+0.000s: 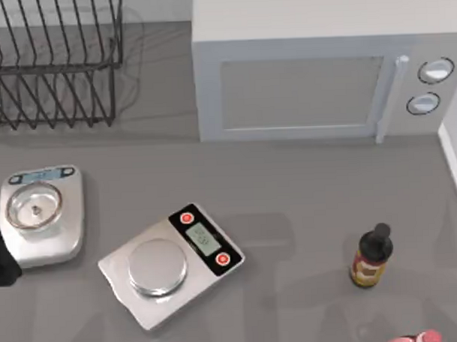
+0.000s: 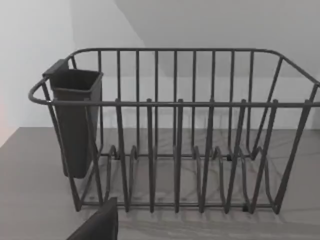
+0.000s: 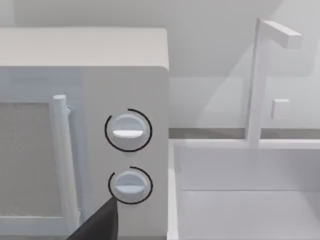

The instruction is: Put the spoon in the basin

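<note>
Grey table (image 1: 304,191) here, holding a boxy white microwave (image 1: 322,70), a dark wire dish rack (image 1: 52,64), a white scale with a glass bowl on it (image 1: 41,215), a silver kitchen scale (image 1: 170,261) and a small dark sauce bottle (image 1: 371,257). The pink thing at the near edge (image 1: 414,338) is probably the spoon, but too little of it pokes in to be sure. The white basin with its tall faucet (image 3: 250,200) sits just right of the microwave. Judging from this, nothing's done yet: the spoon needs grabbing and carrying over. Can't tell either end effector's state; the left arm's dark bulk (image 1: 0,258) is parked at the left edge.
</note>
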